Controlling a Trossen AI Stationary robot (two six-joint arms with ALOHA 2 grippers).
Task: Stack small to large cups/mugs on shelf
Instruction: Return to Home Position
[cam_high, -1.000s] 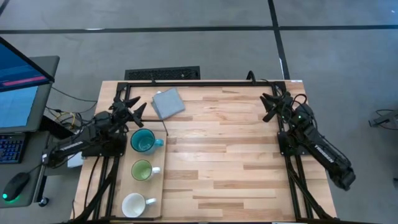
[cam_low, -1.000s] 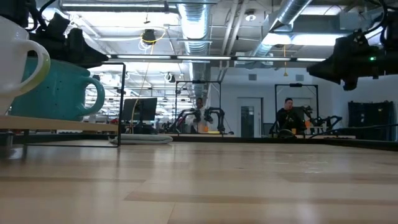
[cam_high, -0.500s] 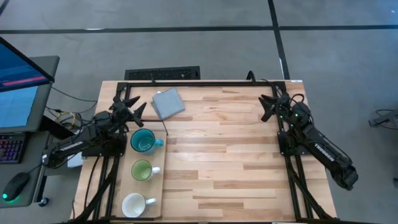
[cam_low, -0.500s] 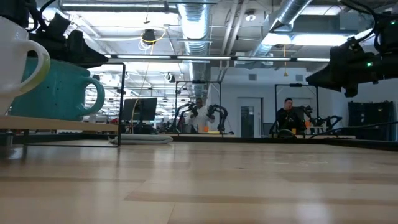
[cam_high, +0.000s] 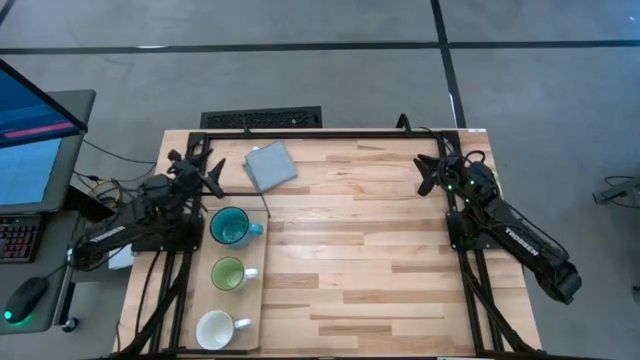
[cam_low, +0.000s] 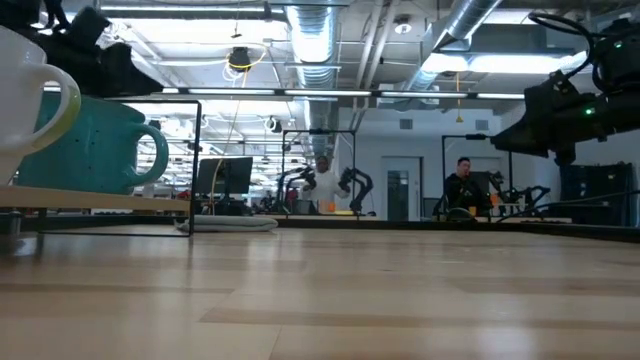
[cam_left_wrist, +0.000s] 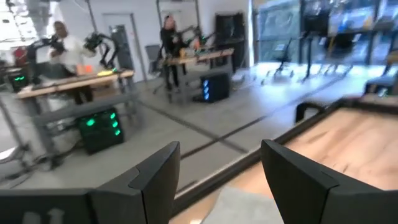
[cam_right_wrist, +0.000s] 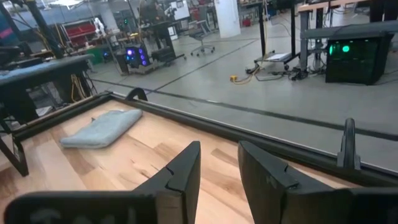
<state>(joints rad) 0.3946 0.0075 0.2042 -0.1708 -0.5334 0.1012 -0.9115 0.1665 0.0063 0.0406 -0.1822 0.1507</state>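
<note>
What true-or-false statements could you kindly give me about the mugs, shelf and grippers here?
1. The teal mug, green mug and white mug all stand on the shelf. True.
2. The green mug is between the other two. True.
3. The left gripper holds the teal mug. False: its fingers are open and empty, away from the mug.
4. The pad lies on the shelf. False: it lies on the table, beyond the shelf's end.
5. The right gripper carries a mug. False: it is open and empty.
</note>
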